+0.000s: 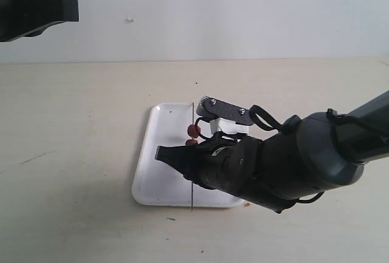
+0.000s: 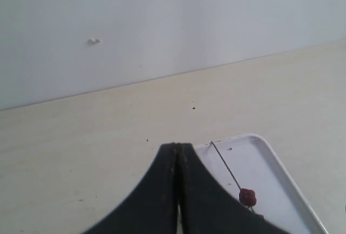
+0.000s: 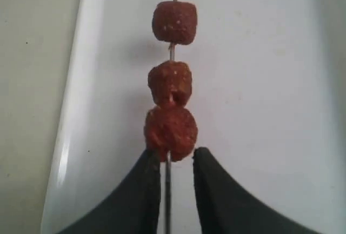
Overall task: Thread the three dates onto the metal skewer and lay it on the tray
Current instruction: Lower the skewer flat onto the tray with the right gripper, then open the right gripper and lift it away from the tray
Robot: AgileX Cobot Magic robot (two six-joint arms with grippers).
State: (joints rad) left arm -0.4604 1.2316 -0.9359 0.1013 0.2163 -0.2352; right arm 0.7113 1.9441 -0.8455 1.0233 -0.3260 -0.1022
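The metal skewer lies across the white tray with the three dates threaded on it. In the right wrist view the dates sit in a row on the skewer over the tray. My right gripper stands open, its jaws straddling the rod just behind the last date; the rod runs beside one finger with a gap to the other. In the exterior view two dates show beside my right gripper. My left gripper is shut on nothing, raised at the far left.
The tray rests on a pale wooden table with a white wall behind. The right arm's dark bulk covers the tray's right part. The left wrist view shows the skewer's tip and one date on the tray.
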